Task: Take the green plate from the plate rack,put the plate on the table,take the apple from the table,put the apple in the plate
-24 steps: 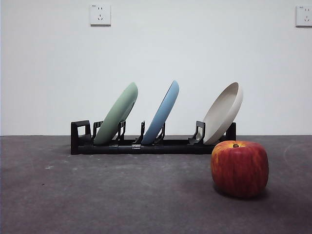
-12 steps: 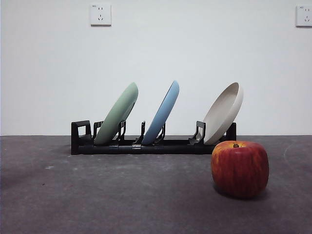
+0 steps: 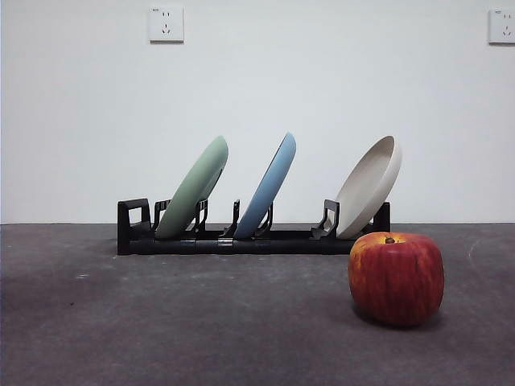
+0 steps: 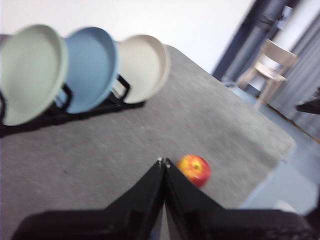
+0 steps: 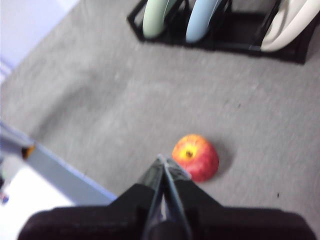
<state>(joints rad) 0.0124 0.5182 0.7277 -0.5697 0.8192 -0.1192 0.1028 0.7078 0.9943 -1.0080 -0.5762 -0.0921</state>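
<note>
— Jaws on both arms?
— Clenched tight, left gripper (image 4: 163,162) and right gripper (image 5: 163,161) alike, grasping nothing.
— And the green plate (image 3: 193,185)?
— Well beyond both jaws, tilted in the plate rack (image 3: 241,240) beside the light blue plate (image 3: 267,183).
— Apple (image 3: 395,277)?
— On the worktop (image 3: 201,322), just past the right jaws' tips.

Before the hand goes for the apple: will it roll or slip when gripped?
The apple sits stem-up on a flattish base on the table, so it probably stays put until touched. Its rounded sides suggest a sideways nudge could roll it. The skin looks smooth with a slight sheen, so a grip off its widest part might slip.
</note>
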